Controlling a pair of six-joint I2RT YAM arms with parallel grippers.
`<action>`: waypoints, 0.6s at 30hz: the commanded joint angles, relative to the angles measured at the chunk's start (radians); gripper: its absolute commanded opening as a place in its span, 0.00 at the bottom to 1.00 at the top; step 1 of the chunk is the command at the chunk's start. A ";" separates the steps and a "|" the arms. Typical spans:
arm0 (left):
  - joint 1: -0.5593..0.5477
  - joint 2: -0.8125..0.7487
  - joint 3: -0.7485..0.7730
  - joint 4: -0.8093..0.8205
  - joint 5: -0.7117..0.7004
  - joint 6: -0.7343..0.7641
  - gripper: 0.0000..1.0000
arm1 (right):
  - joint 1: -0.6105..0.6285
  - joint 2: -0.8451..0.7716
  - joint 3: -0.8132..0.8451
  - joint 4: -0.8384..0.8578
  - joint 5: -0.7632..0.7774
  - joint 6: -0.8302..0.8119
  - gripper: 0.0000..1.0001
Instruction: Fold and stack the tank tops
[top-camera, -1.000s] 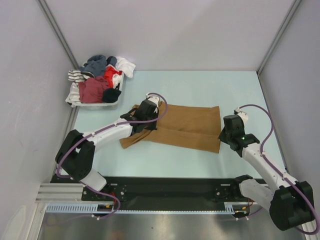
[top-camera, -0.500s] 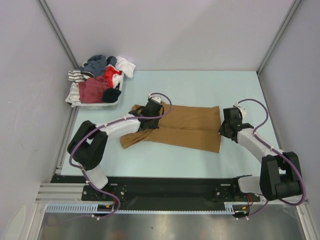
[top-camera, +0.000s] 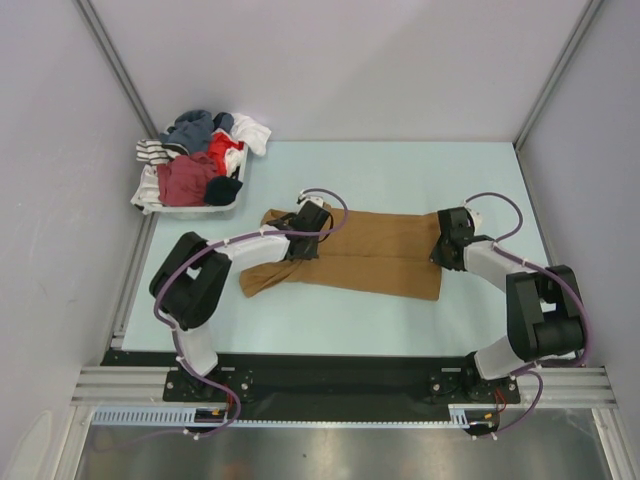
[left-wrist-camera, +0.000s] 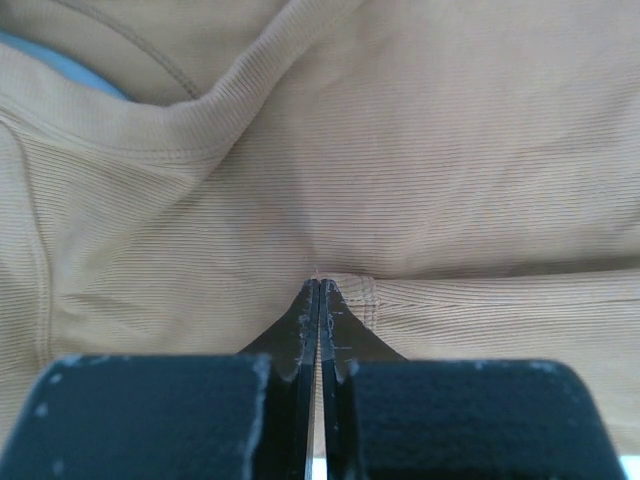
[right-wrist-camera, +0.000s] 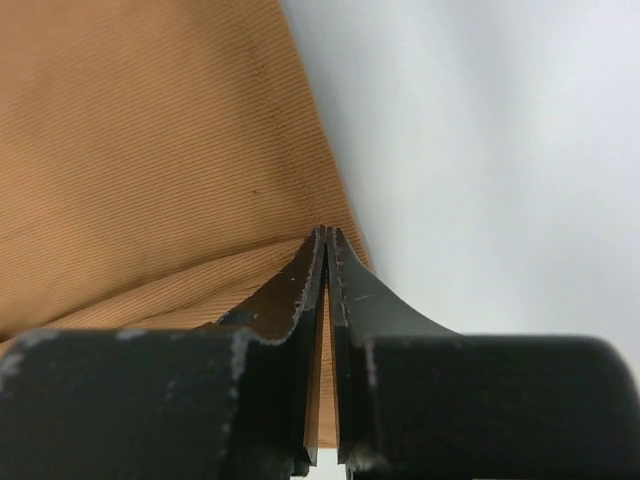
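Far left, tray (top-camera: 205, 210) holds mixed clothes (top-camera: 190, 172); left pincer (left-wrist-camera: 318, 288), right pincer (right-wrist-camera: 327, 236) are shut at tan tank top (top-camera: 380, 250)

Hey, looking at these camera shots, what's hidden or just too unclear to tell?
- Top view: the clothes pile in the white tray is small and heaped; which pieces are tank tops is unclear.
- Top view: the left arm covers the tan tank top at its strap end.
- Wrist views: the left gripper and right gripper tips hide whether cloth is pinched.
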 joint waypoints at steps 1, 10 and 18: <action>-0.002 0.024 0.036 -0.007 -0.022 -0.017 0.01 | -0.010 0.027 0.035 0.024 0.036 -0.005 0.06; 0.000 -0.013 0.055 -0.068 -0.091 -0.012 0.24 | -0.021 -0.083 0.026 0.004 0.040 0.003 0.45; 0.012 -0.110 0.124 -0.156 -0.147 0.001 0.78 | -0.053 -0.127 0.162 -0.039 -0.007 -0.046 0.52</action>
